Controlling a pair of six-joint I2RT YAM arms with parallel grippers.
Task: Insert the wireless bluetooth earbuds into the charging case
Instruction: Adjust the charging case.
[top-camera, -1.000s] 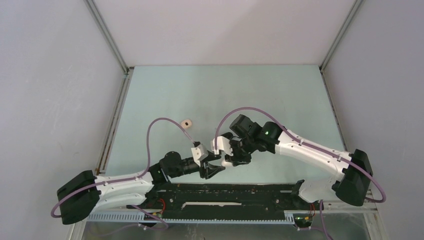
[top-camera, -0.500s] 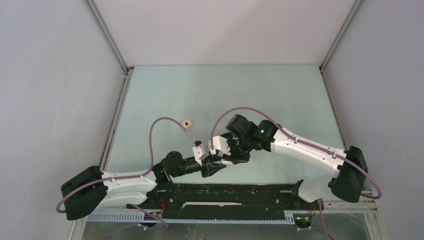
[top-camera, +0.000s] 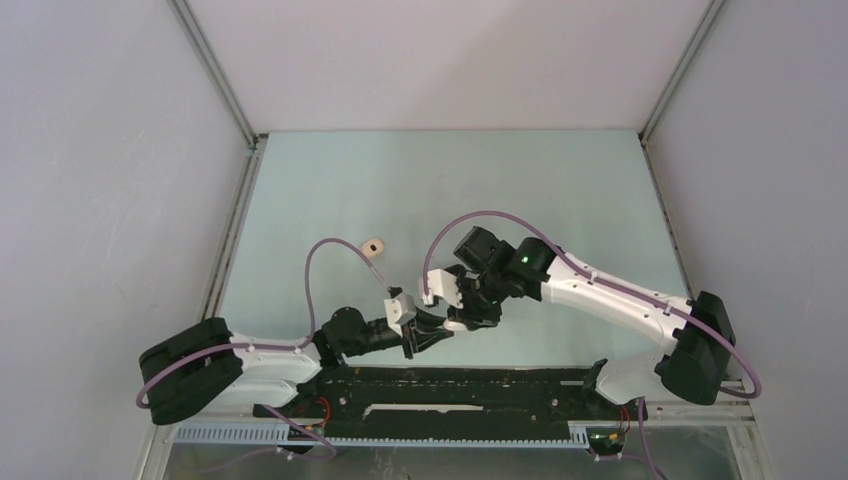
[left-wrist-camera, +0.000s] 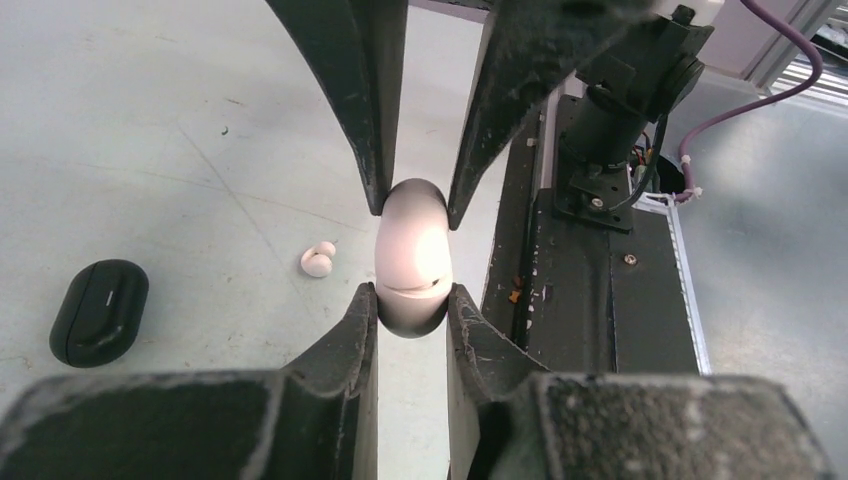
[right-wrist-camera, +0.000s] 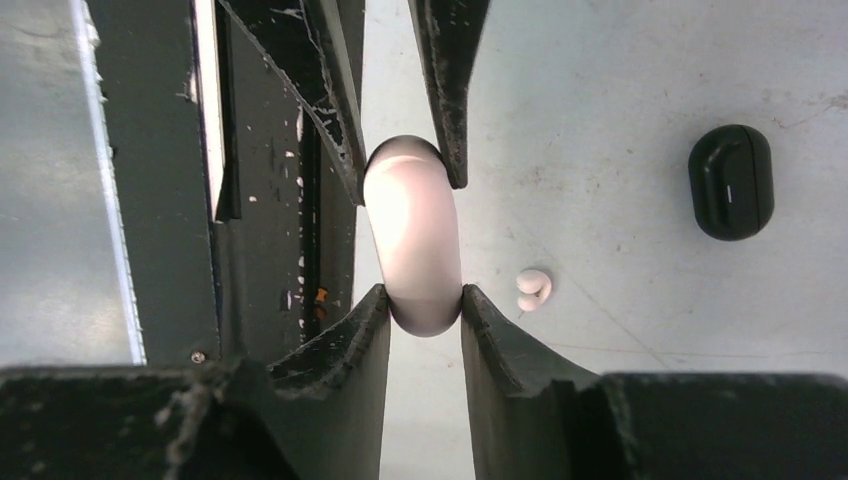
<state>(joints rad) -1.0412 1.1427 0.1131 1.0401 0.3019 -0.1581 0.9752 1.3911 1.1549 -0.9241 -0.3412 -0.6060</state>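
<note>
Left pincer (left-wrist-camera: 411, 300): clenched on the seam end of the pale pink case (left-wrist-camera: 410, 240), above the bench (left-wrist-camera: 200, 150).
Right pincer (right-wrist-camera: 421, 298): clenched on the opposite end of the same case.
Earbud (left-wrist-camera: 318, 260): white, loose on the bench, near the held case, outside any case.
Risk: glossy rounded shell squirting from the tapered tips under double squeeze; lid pinned shut by grip across the seam.
Materials: black case (left-wrist-camera: 98, 311), dark rounded pill; earbud, tiny bulbous plastic; pale pink case, smooth ovoid.
</note>
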